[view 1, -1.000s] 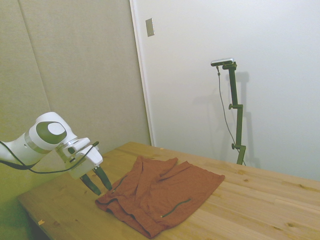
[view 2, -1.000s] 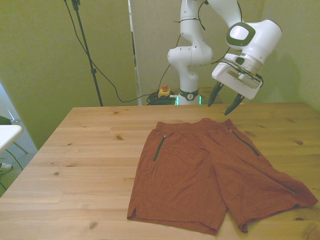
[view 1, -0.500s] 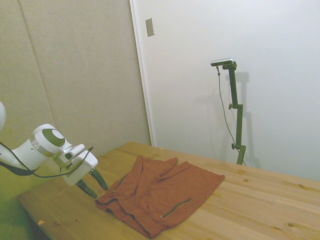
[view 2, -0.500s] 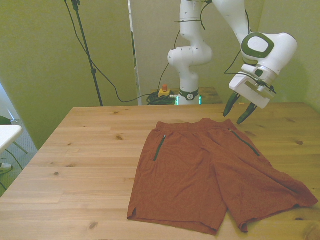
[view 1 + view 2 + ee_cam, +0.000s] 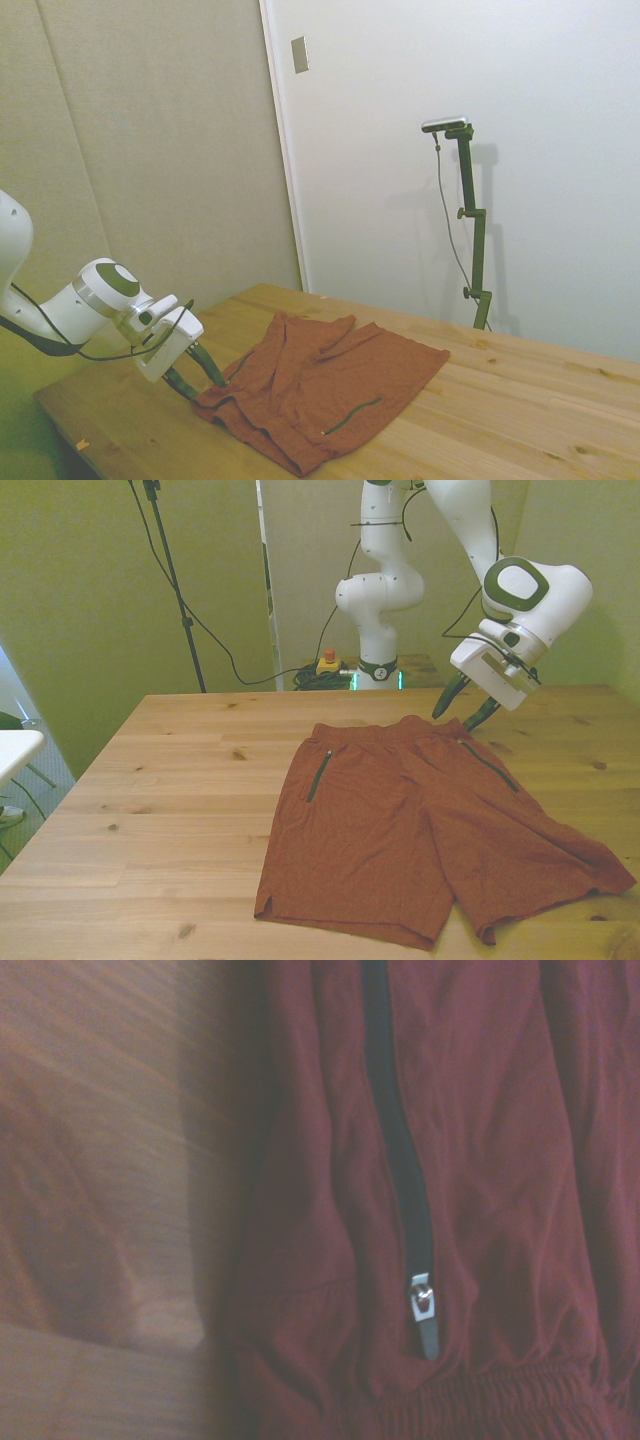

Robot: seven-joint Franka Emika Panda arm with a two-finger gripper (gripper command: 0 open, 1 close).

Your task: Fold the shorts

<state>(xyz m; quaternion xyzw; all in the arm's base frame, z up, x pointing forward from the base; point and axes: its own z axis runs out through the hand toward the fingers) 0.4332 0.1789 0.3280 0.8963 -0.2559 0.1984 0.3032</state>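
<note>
Rust-orange shorts (image 5: 420, 830) lie spread flat on the wooden table (image 5: 170, 790), waistband toward the far edge, legs toward the near edge in the front view. Gripper (image 5: 459, 706) sits low at the waistband corner on the front view's right, its two dark fingers (image 5: 444, 695) spread apart, nothing between them. Wrist view: dark pocket zipper (image 5: 400, 1160) with metal pull (image 5: 424, 1305), elastic waistband gathers just beside it

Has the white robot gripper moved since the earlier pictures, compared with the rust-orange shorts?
Yes. The gripper has come down to the waistband corner of the flat-lying shorts.
</note>
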